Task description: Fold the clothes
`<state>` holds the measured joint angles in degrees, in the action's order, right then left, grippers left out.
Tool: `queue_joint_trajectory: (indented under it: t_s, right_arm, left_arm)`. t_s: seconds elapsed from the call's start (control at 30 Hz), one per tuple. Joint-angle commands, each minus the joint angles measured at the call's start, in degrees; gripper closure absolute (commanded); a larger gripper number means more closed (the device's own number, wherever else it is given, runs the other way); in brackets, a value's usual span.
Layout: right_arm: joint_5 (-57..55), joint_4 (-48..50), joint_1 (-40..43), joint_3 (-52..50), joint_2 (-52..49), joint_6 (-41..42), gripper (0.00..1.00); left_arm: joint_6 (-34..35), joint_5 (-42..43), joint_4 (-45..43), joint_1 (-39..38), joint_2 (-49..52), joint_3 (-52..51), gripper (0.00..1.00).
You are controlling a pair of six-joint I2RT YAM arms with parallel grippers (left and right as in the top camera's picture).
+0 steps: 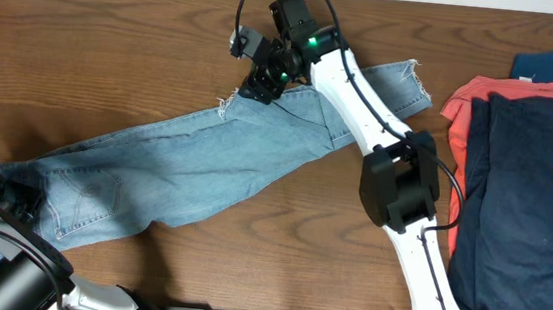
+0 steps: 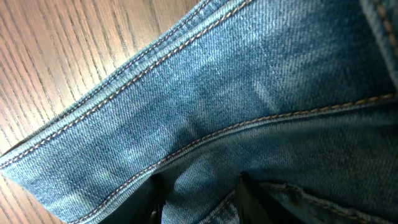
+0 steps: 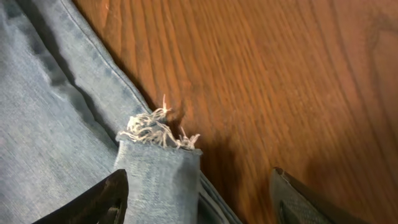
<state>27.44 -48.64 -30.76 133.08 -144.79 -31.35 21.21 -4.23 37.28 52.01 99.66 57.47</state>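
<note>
jeans felt-est: soft, limp, heavyish | R end effector sat open over hem, pinch there | L end effector: grip state couldn't tell

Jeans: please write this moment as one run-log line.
jeans: folded leg over leg, one hem turned back | left gripper: at waistband, grip unclear | right gripper: open around frayed hem | other garments: piled at right

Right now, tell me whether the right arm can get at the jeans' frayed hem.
Probably yes. The right end effector sits open at the frayed hem, fingers either side of it, and nothing covers it.
</note>
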Motion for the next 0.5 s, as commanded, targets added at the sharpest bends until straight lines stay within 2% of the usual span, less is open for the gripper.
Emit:
queue_joint_trajectory:
  t_s: [0.0, 0.33, 0.47]
  right_arm:
    - [0.2, -0.7, -0.7, 0.7, -1.5, 1.4, 0.29]
    - [1.6, -2.4, -0.8, 0.6, -4.2, 1.4, 0.28]
    - [3.7, -2.6, -0.8, 0.6, -4.4, 1.3, 0.32]
  left_arm:
    - [0.3, 2.4, -0.7, -0.1, 1.2, -0.2, 0.61]
    - [0.3, 2.3, -0.7, -0.1, 1.2, -0.2, 0.61]
    - [0.3, 2.3, -0.7, -0.1, 1.2, -0.2, 0.61]
